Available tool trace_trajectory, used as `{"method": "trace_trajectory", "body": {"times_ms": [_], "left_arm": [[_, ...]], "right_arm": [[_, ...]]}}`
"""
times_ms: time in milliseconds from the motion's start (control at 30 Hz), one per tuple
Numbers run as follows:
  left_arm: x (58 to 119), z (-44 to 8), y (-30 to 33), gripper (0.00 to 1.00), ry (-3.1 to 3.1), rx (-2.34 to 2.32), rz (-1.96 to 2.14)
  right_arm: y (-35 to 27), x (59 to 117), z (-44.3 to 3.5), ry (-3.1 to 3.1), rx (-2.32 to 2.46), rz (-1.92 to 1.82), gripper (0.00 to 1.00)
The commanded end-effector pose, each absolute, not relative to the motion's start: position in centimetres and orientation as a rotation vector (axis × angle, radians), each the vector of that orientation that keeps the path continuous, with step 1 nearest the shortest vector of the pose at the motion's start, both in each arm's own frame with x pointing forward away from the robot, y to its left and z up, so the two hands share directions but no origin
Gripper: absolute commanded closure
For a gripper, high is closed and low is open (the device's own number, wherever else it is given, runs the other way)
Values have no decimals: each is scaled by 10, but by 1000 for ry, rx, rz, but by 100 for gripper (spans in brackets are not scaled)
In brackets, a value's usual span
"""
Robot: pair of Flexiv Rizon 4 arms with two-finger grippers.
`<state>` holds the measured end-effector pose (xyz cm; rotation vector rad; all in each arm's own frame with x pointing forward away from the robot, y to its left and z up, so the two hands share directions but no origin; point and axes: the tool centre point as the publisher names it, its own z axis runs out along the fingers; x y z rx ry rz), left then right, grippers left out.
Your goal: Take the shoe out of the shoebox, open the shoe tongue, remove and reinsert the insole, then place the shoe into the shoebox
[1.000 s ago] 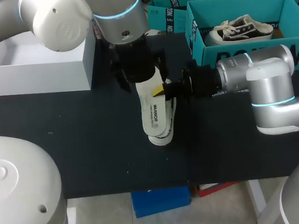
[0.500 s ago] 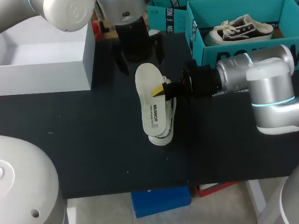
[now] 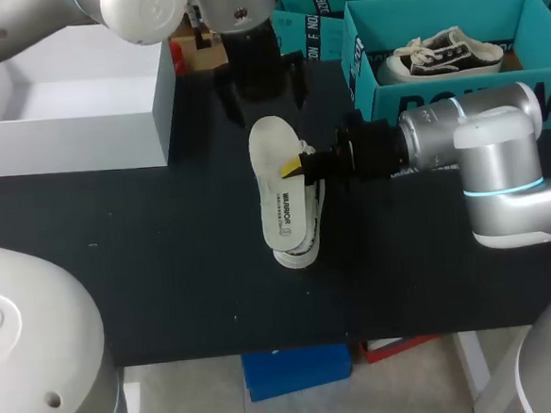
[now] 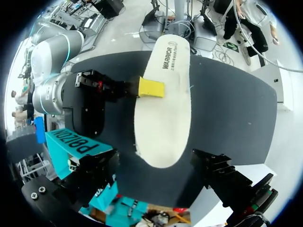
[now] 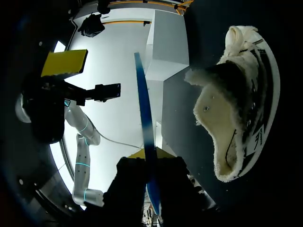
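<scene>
Insole, white on top with a line of dark print along it, is held level above the bench, clamped at one long edge by the jaws of the right gripper. Directly beneath it, and clear of it, the shoe lies on the bench, its fleecy lining seen in the right wrist view. The left gripper hangs past the insole's toe end, jaws spread wide and holding nothing. A teal shoebox with large lettering on its wall holds a second shoe. A white box stands opposite.
</scene>
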<state>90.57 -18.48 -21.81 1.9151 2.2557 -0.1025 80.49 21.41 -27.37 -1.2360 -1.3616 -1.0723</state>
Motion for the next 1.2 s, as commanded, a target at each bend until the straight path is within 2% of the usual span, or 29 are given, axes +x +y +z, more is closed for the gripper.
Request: {"method": "trace_trajectory", "body": {"times_ms": [33, 1200], "left_arm": [[898, -216, -186, 0, 2251, 1917, -93], [748, -215, -181, 0, 2205, 1924, -154]], "right_arm": [[215, 806, -274, -1362, -1237, -1070, 100], [215, 806, -274, -1362, -1237, -1070, 100]]}}
